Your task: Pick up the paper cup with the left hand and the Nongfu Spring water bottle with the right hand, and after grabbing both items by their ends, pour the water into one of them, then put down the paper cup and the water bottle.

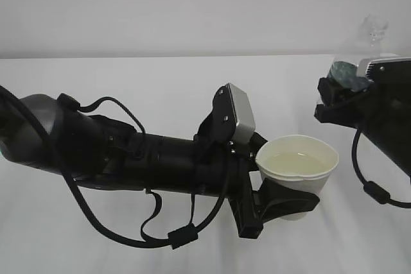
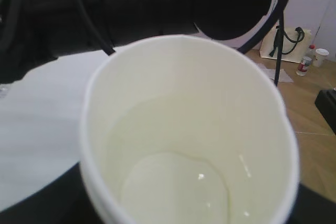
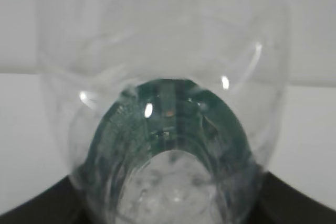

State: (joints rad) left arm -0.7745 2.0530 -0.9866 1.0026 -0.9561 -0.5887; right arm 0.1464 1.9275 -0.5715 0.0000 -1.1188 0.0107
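Holding water, the paper cup (image 1: 297,170) is clamped low on its wall by the left hand (image 1: 277,200), rim above the jaws and liquid visible inside (thin paper, so it is judged soft and easily crushed; grip should be kept near the stiffer base and level). The Nongfu Spring water bottle (image 1: 367,46) is pinched at its bottom end by the right hand (image 1: 343,94), body rising beyond the jaws, well apart from the cup. Being nearly drained, it is judged light, slick and dentable.
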